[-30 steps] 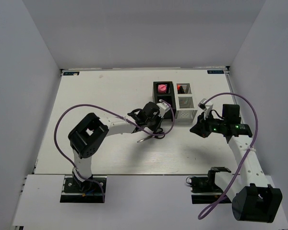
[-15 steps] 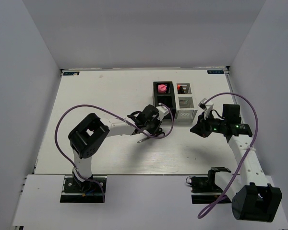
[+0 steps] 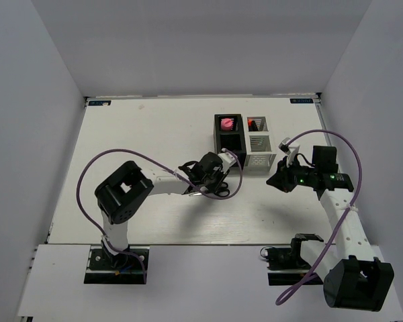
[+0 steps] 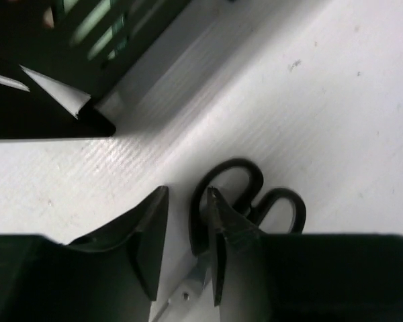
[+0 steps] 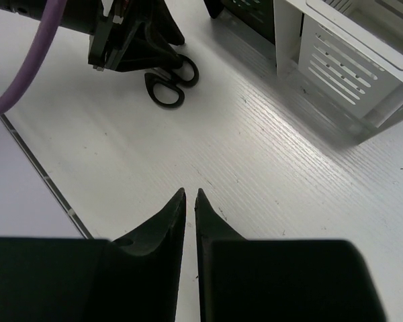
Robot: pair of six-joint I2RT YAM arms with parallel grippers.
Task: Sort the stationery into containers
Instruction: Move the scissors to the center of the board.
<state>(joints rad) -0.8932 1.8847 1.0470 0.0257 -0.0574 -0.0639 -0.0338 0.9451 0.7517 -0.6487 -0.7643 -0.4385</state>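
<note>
Hovering low over the table (image 3: 141,134), my left claw (image 3: 211,180) sits just in front of the black organizer (image 3: 229,133), directly above the scissors (image 3: 220,191).

Scissors: lying flat on the table, near the black organizer's front wall but apart from it. In the top view the long axis runs roughly left to right. The two black handle loops point right. The blade end points left and is mostly hidden beneath my wrist. In the left wrist view the loops point up and away, and the metal shank runs back toward the lens between my fingers (image 4: 151,241).

Left claw: jaws parted, straddling the scissors near the pivot. One finger overlaps the larger loop, and bare table shows between the other finger and the handle. Not clamped.

Right claw (image 5: 190,193): fingers all but together, only a thin slit between them, nothing held. It hangs over bare table, to the right of the white organizer (image 3: 260,149) and nearer my bases.

Contents: a pink piece (image 3: 226,123) in the black organizer's rear compartment, and a red-orange item (image 3: 255,123) in the white organizer's rear compartment.

Writing: small labels (image 3: 97,102) at the table's far corners, too small to read.
</note>
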